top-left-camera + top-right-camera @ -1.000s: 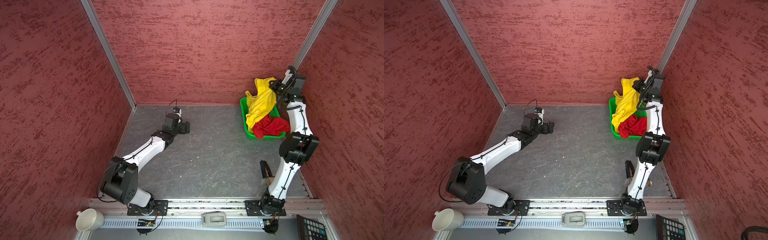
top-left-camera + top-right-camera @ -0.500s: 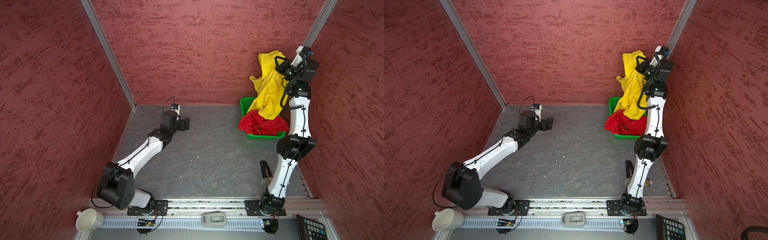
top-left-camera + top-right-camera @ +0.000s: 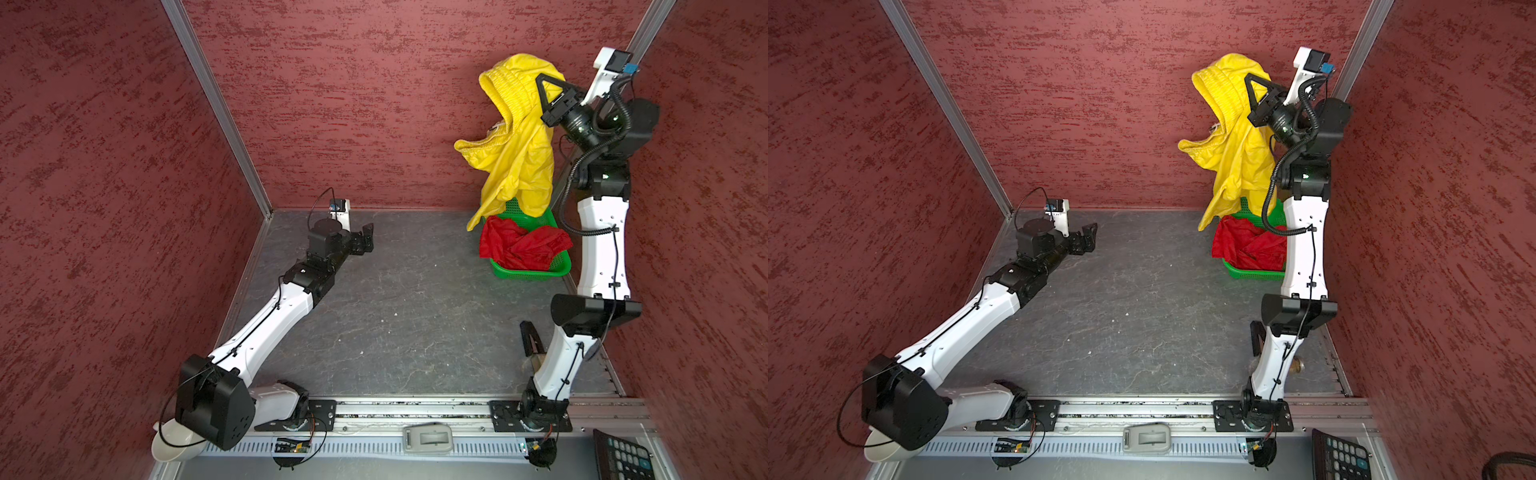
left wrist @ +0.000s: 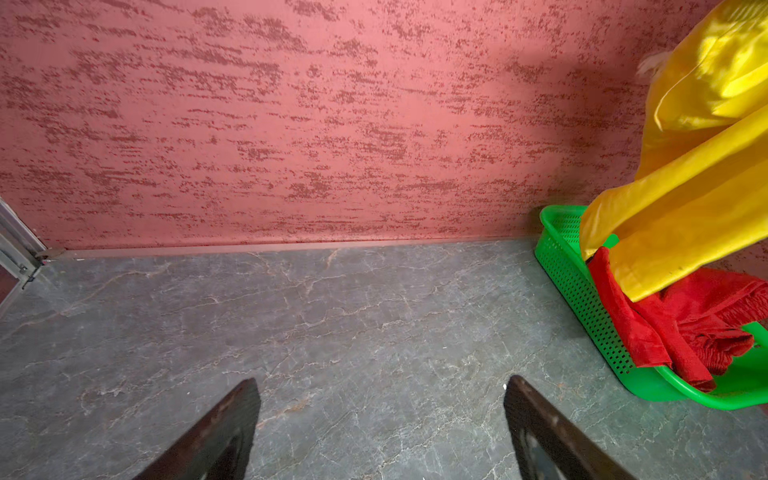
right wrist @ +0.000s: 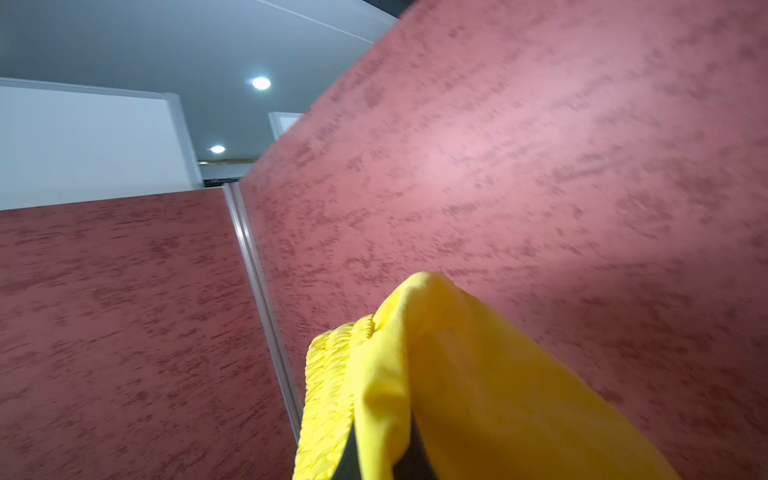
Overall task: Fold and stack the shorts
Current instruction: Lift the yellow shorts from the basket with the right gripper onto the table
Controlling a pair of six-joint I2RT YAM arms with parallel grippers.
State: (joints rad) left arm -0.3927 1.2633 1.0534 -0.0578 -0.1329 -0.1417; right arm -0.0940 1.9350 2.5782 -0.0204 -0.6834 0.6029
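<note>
Red textured walls (image 3: 374, 104), grey stone-look bench (image 3: 415, 311). Thin yellow fabric shorts (image 3: 519, 158) hang long-axis down from my right jaws, clamped on the waistband, over green perforated plastic basket (image 3: 536, 274) holding crumpled red shorts (image 3: 519, 247). My left jaws spread wide, empty, well apart.

left arm (image 3: 270, 320) stretched low and far forward, forearm near horizontal, wrist level. left gripper (image 3: 367, 237) at its end, jaws spread wide with nothing between them. the left wrist view shows both fingers (image 4: 224, 432) well apart. right arm (image 3: 598, 249) stands almost upright, links stacked with a slight bend at the elbow, wrist angled inward at the top. right gripper (image 3: 540, 81) sits high, jaws closed on the yellow shorts (image 3: 519, 158), apparently near the waistband. cloth partly hides the exact pinch point in the right wrist view.
</note>
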